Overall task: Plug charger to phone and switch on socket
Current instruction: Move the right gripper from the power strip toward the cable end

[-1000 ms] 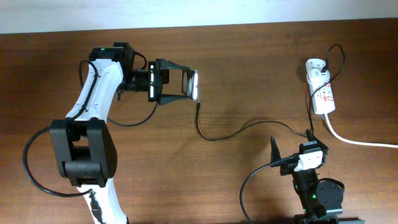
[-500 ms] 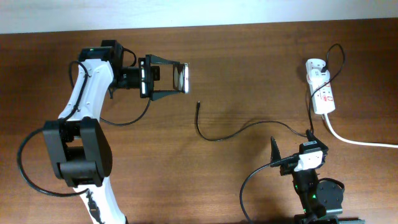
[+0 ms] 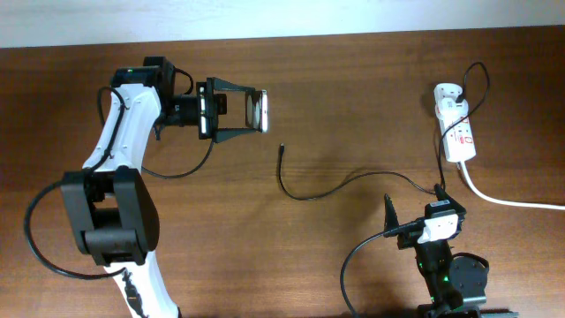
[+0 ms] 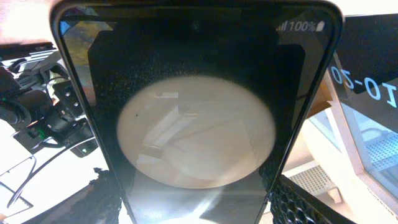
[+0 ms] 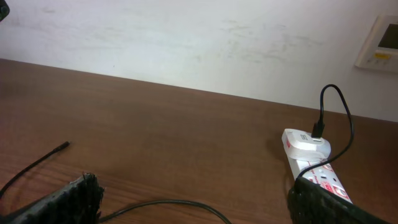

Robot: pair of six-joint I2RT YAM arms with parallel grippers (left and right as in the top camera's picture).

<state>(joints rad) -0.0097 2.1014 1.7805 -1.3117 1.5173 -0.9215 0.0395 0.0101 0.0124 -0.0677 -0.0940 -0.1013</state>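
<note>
My left gripper (image 3: 254, 111) is shut on the phone (image 3: 258, 110) and holds it on edge above the table, a little left of its middle. In the left wrist view the phone (image 4: 196, 124) fills the frame between the fingers (image 4: 199, 214), with its glossy face reflecting a round light and "100%" at the top. The charger (image 3: 300, 195) lies on the table. Its plug tip (image 3: 282, 148) is apart from the phone, below and to its right. The cable runs to the white adapter (image 3: 448, 93) in the socket (image 3: 460, 134). My right gripper (image 3: 413, 205) is open and empty over the cable.
The socket's thick white cord (image 3: 512, 201) trails off to the right edge. In the right wrist view the plug tip (image 5: 65, 145), the cable (image 5: 161, 202), the adapter (image 5: 308, 142) and the socket (image 5: 320, 174) lie ahead of my open fingers (image 5: 196, 214). A wall stands behind the table.
Over the last second my left gripper moved back and to the left with the phone, away from the plug tip. The cable and the right arm have not moved.
</note>
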